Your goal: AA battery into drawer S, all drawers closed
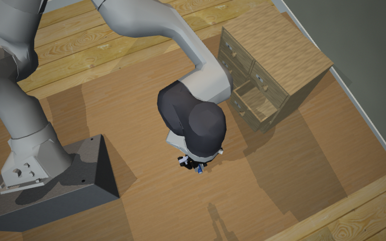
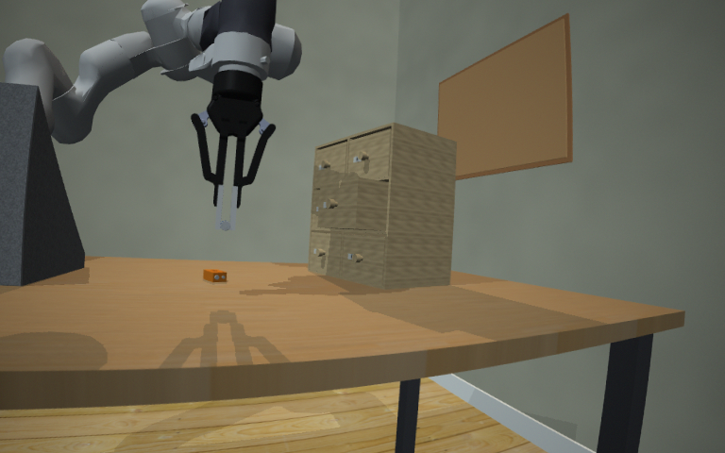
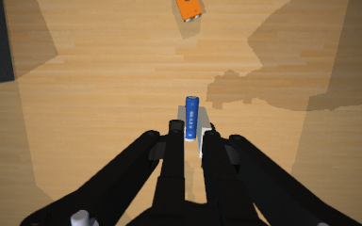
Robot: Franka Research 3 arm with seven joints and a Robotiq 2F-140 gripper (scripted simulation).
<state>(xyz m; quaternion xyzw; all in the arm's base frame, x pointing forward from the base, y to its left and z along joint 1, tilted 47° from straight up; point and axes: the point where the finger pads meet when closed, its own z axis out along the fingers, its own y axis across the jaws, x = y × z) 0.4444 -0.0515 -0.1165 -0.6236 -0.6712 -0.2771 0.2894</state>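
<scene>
My gripper (image 2: 226, 216) is shut on the blue AA battery (image 1: 200, 169) (image 2: 225, 226) (image 3: 191, 118). It holds the battery level between its light finger pads, high above the table. The small wooden chest (image 1: 279, 48) (image 2: 422, 213) stands upright, to the right of the gripper in the exterior view. Its right-hand middle drawer (image 1: 247, 115) (image 2: 345, 214) is pulled partly out, and the part of its inside that shows holds nothing. The other drawers in view look pushed in. The letters on the drawer labels are too small to read.
An orange block battery (image 2: 214, 276) (image 3: 189, 8) lies on the table (image 1: 170, 210) (image 2: 160, 330), left of the chest in the exterior view. The arm hides it in the top view. The grey robot base (image 1: 57, 209) (image 2: 47, 224) stands at the left.
</scene>
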